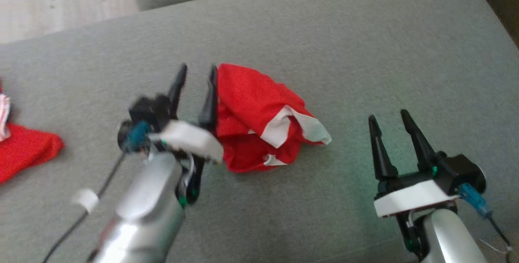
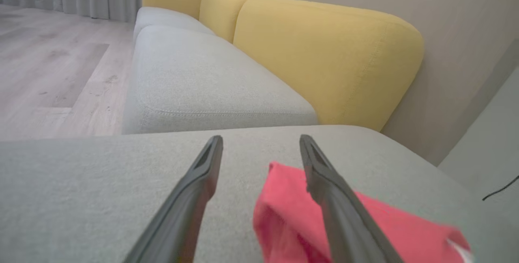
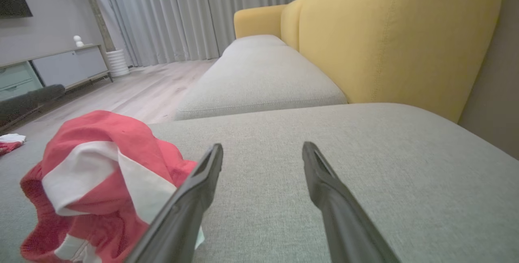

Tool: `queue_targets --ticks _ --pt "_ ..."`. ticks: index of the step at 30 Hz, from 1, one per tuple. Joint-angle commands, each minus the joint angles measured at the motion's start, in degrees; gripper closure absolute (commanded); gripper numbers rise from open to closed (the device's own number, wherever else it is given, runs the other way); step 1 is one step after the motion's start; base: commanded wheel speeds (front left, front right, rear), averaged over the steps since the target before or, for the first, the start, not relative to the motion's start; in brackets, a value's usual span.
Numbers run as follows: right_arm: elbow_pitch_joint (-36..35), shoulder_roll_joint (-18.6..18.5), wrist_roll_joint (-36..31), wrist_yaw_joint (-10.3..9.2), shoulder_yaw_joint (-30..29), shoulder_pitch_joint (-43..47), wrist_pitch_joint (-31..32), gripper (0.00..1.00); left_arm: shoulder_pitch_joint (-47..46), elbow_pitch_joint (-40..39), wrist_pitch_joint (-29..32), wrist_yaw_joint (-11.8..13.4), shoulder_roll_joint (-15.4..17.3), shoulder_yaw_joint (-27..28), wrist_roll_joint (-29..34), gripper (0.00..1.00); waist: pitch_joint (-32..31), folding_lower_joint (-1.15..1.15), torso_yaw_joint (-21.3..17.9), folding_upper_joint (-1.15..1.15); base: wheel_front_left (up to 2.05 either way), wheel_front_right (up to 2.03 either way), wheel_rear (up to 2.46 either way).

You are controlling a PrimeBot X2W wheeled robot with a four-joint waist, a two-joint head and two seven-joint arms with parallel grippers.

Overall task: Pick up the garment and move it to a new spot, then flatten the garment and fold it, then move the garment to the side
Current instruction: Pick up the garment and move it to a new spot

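Note:
The garment [image 1: 259, 117] is red with white panels and lies crumpled in a heap on the grey sofa seat [image 1: 365, 52]. My left gripper [image 1: 198, 71] stands open at the heap's left edge, its right finger against the red cloth and nothing between the fingers. In the left wrist view the garment [image 2: 284, 214] lies under and beside the right finger of the left gripper [image 2: 261, 139]. My right gripper [image 1: 388, 116] is open to the right of the heap, apart from it. The right wrist view shows the garment [image 3: 97, 174] left of the right gripper [image 3: 262, 147].
Another red cloth [image 1: 24, 149] with a pale piece lies at the seat's left edge. Yellow back cushions [image 2: 324, 52] rise behind the seat, and a second grey cushion [image 3: 259, 76] extends beyond. Wooden floor [image 2: 52, 64] lies past the seat's far left.

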Motion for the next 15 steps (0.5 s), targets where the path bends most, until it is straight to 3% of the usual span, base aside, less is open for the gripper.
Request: queue_targets --ticks 1,9,15 --pt "-2.22 0.21 -0.56 0.43 0.56 -0.15 -0.62 0.00 1.39 -3.10 -0.76 0.13 1.66 0.64 1.77 0.00 -1.59 0.00 2.11 0.00 0.00 0.00 0.00" --pt "-4.27 -0.63 -3.14 0.43 -2.90 2.23 -0.62 0.00 16.20 -20.31 -1.04 3.54 3.00 5.88 11.14 0.00 -3.51 0.00 7.26 0.00 0.00 0.00 0.00" --pt "-4.16 -0.71 -5.11 0.43 -3.70 3.55 -0.62 0.00 27.00 -24.31 -1.05 4.40 3.34 12.42 15.46 0.00 -5.08 0.00 9.80 0.00 0.00 0.00 0.00"
